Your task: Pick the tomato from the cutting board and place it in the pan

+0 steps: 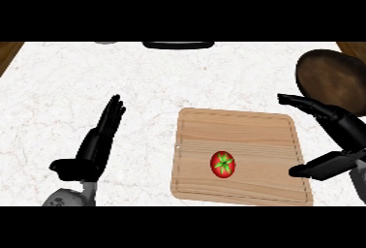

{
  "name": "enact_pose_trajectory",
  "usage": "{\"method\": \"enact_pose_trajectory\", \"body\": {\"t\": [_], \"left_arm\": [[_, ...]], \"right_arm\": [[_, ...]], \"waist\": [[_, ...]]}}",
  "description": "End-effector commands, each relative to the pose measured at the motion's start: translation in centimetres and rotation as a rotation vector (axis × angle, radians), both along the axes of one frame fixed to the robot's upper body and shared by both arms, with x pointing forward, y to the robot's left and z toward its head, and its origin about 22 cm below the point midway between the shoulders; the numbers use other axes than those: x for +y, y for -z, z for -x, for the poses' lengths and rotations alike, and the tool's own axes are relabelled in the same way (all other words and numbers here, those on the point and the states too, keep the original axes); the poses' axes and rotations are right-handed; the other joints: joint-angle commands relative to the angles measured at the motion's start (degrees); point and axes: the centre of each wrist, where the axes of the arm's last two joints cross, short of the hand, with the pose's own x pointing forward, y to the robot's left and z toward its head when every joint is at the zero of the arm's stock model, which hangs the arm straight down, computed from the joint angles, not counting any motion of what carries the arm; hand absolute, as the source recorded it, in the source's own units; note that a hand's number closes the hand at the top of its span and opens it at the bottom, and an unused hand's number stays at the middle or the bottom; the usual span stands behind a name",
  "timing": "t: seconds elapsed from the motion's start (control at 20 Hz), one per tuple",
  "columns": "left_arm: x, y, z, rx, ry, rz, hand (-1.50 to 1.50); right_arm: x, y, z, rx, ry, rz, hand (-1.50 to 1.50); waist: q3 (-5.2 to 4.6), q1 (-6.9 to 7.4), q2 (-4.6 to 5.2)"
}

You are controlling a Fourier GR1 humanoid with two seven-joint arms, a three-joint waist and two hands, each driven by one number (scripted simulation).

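The tomato lies on the cutting board, just left of the right hand, whose fingers are spread apart. Round, smooth and likely soft, it suits cupping around its sides.

Inscriptions, labels, brands, numbers, signs: none legible on any surface in view.
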Motion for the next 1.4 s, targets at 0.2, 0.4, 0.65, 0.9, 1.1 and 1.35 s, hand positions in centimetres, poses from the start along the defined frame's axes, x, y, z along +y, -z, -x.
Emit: {"method": "enact_pose_trajectory", "body": {"t": [0.2,0.4,0.65,0.9,1.1,1.35], "left_arm": [[-1.2,0.3,1.9,-0.005,0.022,-0.008,0.0],[-0.7,-0.8,0.7,-0.011,0.022,0.0,0.0],[0.0,0.5,1.4,0.006,0.015,-0.005,0.0],[-1.0,0.7,1.6,0.002,0.016,0.008,0.0],[-1.2,-0.1,1.6,-0.002,0.007,-0.01,0.0],[0.5,0.3,-0.2,-0.006,0.008,0.02,0.0]], "right_arm": [[2.5,-3.4,-0.5,-0.024,-0.109,0.3,-1.5],[6.9,-5.2,-1.8,-0.017,-0.157,0.496,-1.5],[10.3,-4.3,-1.1,-0.013,-0.242,0.772,-1.5],[12.5,-1.6,0.0,-0.058,-0.268,0.905,-1.5],[15.8,-0.7,0.0,-0.02,-0.271,0.948,-1.5],[15.9,-1.2,-1.2,0.015,-0.269,0.938,-1.5]], "waist": [[-0.04,0.27,-0.06],[-0.09,0.66,-0.02],[-0.11,0.83,-0.02],[-0.04,0.31,0.01],[-0.03,0.33,0.0],[-0.05,0.12,0.05]]}}
